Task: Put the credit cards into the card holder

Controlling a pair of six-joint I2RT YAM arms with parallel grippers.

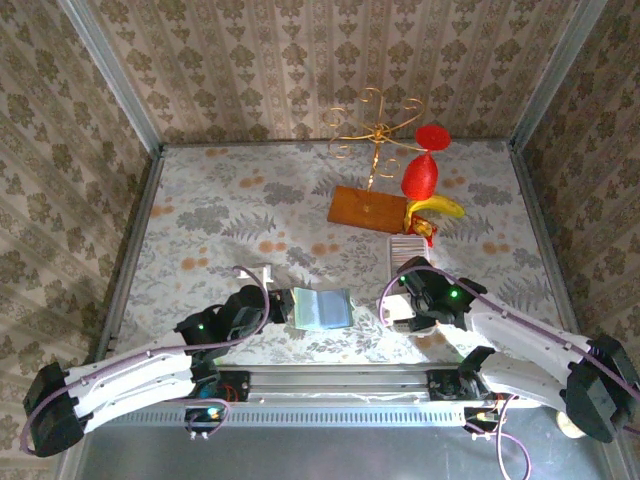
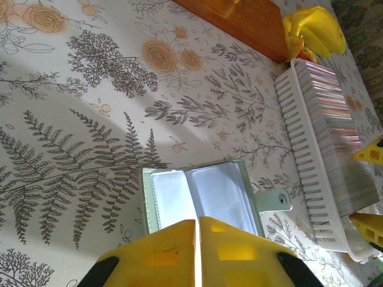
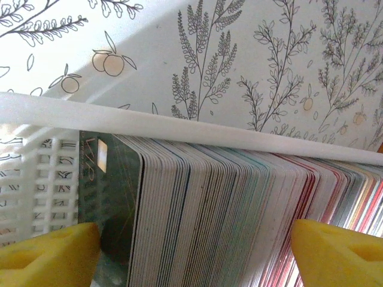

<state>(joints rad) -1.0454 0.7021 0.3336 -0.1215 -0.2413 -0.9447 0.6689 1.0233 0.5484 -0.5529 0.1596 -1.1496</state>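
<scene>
Two grippers inspected.

Left gripper [image 2: 197, 230]: the yellow fingers [image 2: 155, 254] are pressed together at the bottom centre of the left wrist view, with only a hairline seam between them. Whether anything thin is pinched in that seam cannot be told. Directly above the tips lies the card holder [image 2: 200, 194], a small grey-green folding wallet. It is spread open and flat, with its bluish-grey inner pockets facing up and its small tab pointing to the right of the frame. The fingertips overlap its lower edge.

Right gripper [image 3: 194, 257]: the yellow fingers stand wide apart in the lower left and lower right corners of the right wrist view and are not clamped on anything. Between them stand the credit cards [image 3: 239, 209], thin plastic rectangles packed on edge in a dense row, with a dark green one at the left end. The left finger overlaps that card's face; contact cannot be confirmed. The cards sit in a long white ribbed plastic tray [image 3: 179, 122], whose rim crosses the frame above them.

In the left wrist view the tray runs down the right side, near the holder's tab but apart from it. A brown wooden board [image 2: 239, 21] lies at the top of that view, on the floral-print table cover [image 2: 90, 119].
</scene>
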